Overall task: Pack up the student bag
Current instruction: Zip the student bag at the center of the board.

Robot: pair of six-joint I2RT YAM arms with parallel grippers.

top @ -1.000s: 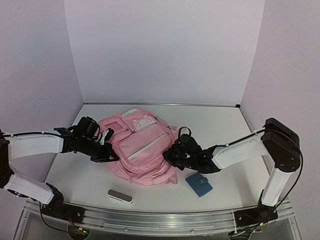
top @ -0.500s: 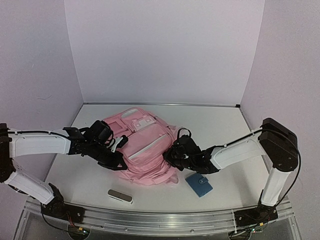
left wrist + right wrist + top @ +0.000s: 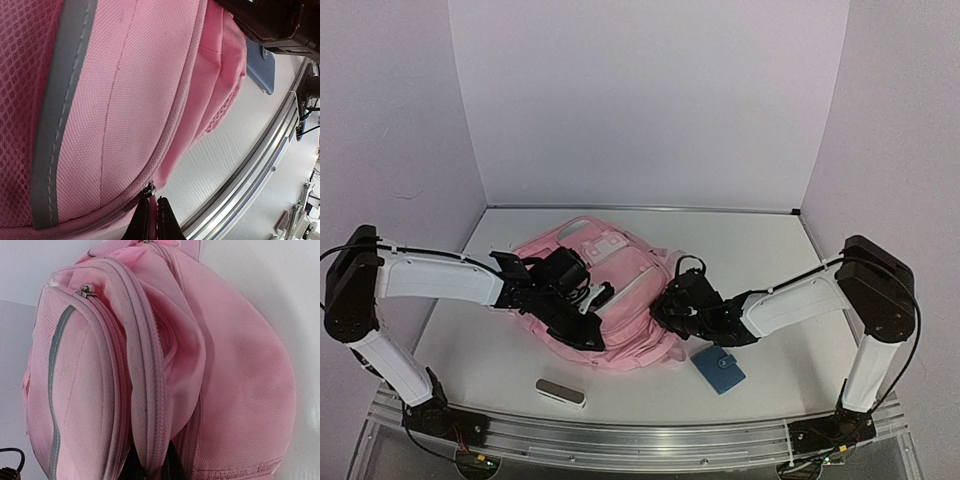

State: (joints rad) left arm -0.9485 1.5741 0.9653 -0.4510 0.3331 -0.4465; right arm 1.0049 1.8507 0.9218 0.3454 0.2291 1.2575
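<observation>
Centrally on the table (image 3: 760,250), the bag (image 3: 640,275) lay with the left gripper (image 3: 152,215) clenched on a zip pull (image 3: 149,189) and the right gripper (image 3: 150,467) clamped on its fabric. The small pull could slip free if the bag dragged.

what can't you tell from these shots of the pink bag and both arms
Inside the student bag: no view looks in; fabric covers it.
Zip pull: left wrist view, its tab vanishes inside the shut left end effector.
Right end effector: right wrist view, tips buried in bag fabric.
Blue wallet: left wrist view, partly behind the right arm.
Grey bar: top view, too small to identify.
</observation>
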